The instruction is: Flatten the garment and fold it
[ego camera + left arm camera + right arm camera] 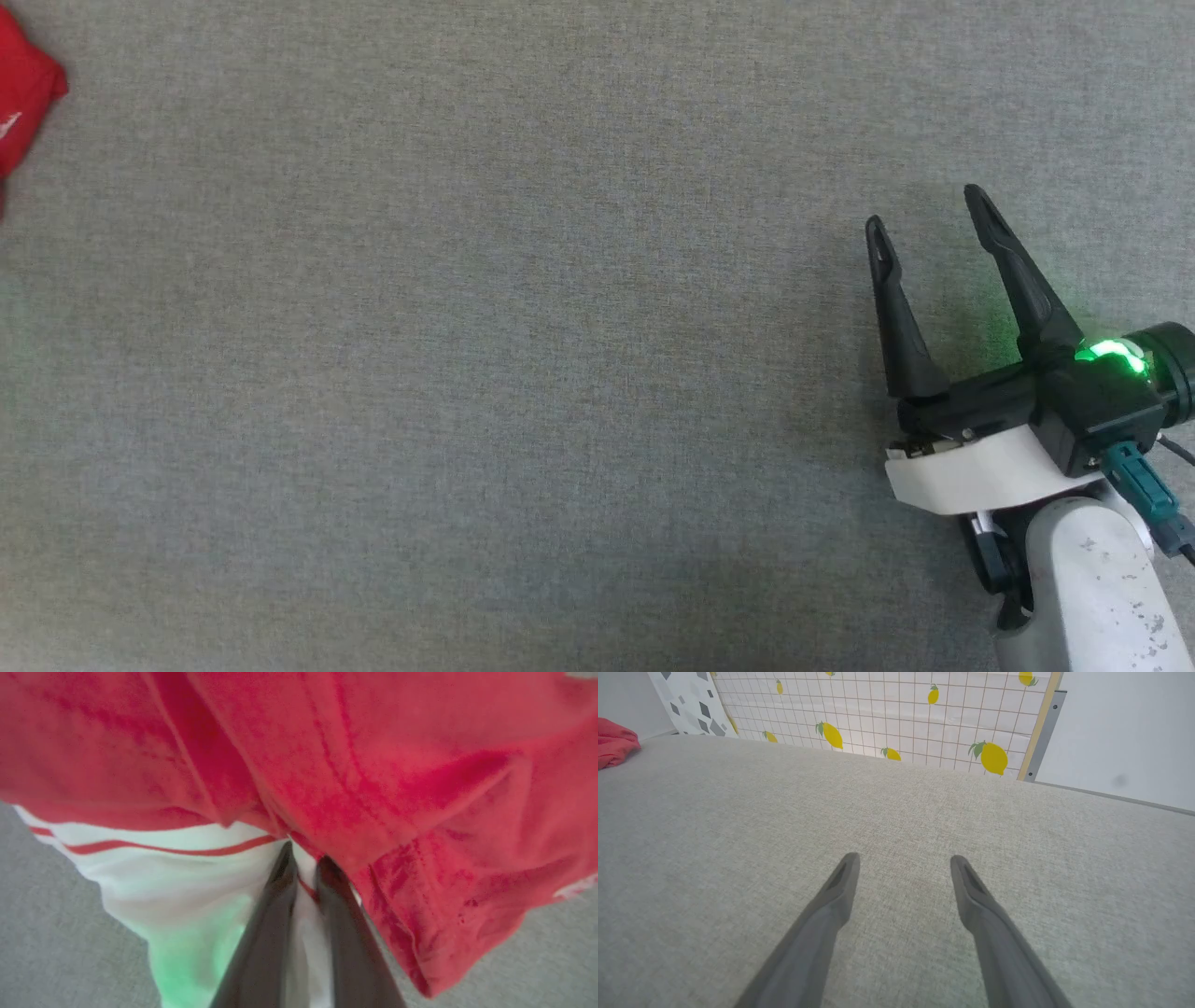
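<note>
Shows the garment (23, 103) bunched at the table's (560, 373) far left; pinches its white sleeve between closed left fingers (261, 952), probably to drag it flat (right fingers (899, 317) spread, empty, waiting).

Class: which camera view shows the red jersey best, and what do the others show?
The left wrist view: the red jersey is close up, white striped sleeve visible, the left tool pinching it. The head and right wrist views catch a small red corner at their left edges.
</note>
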